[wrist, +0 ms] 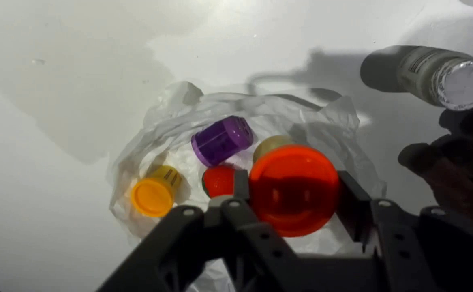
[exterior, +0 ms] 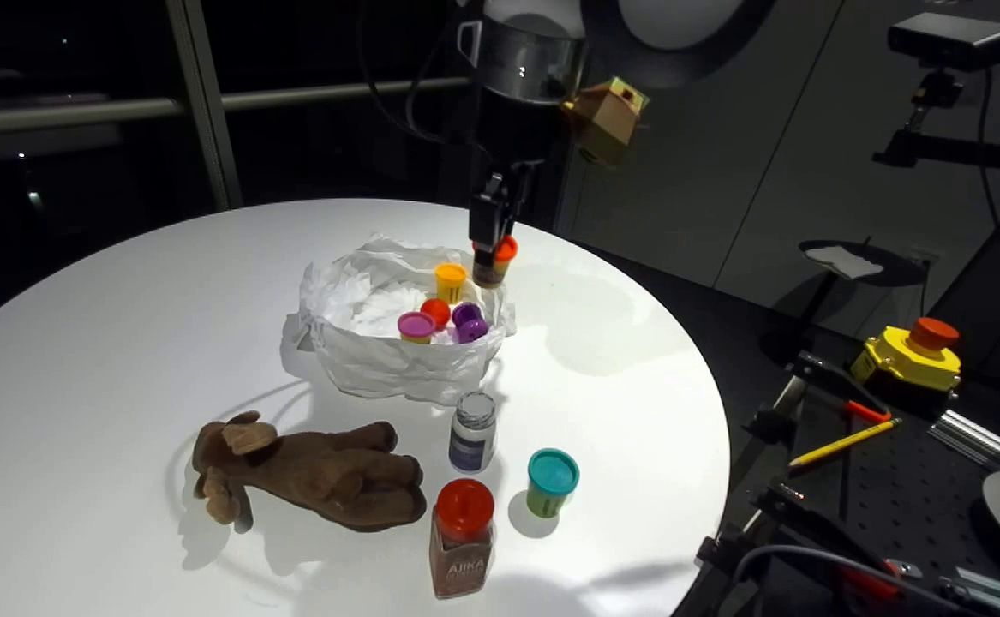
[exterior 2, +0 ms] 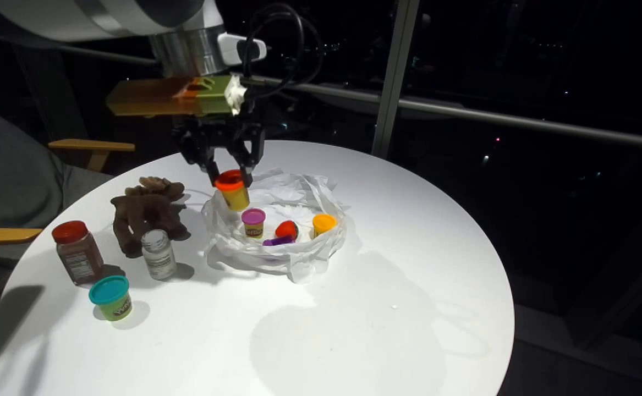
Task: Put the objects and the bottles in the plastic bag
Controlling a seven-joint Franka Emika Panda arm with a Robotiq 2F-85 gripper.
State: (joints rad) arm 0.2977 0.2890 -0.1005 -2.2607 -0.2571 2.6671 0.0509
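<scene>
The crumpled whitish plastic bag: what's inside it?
I can see a yellow-lidded tub, a magenta-lidded tub, a purple cylinder and a round red piece. Anything beneath them or in the folds of the bag is covered.

Bag (exterior: pixel 401 370) open upward; plush toy (exterior: pixel 315 476), bottles (exterior: pixel 470 441) block one side.

I watch from afar a round white table (exterior: pixel 122 334), dark windows (exterior 2: pixel 546 71) dotted with lights (exterior 2: pixel 486 160), a grey chair (exterior 2: pixel 10 165) with wooden armrests (exterior 2: pixel 91 145), a grey panelled wall (exterior: pixel 688 171).
</scene>
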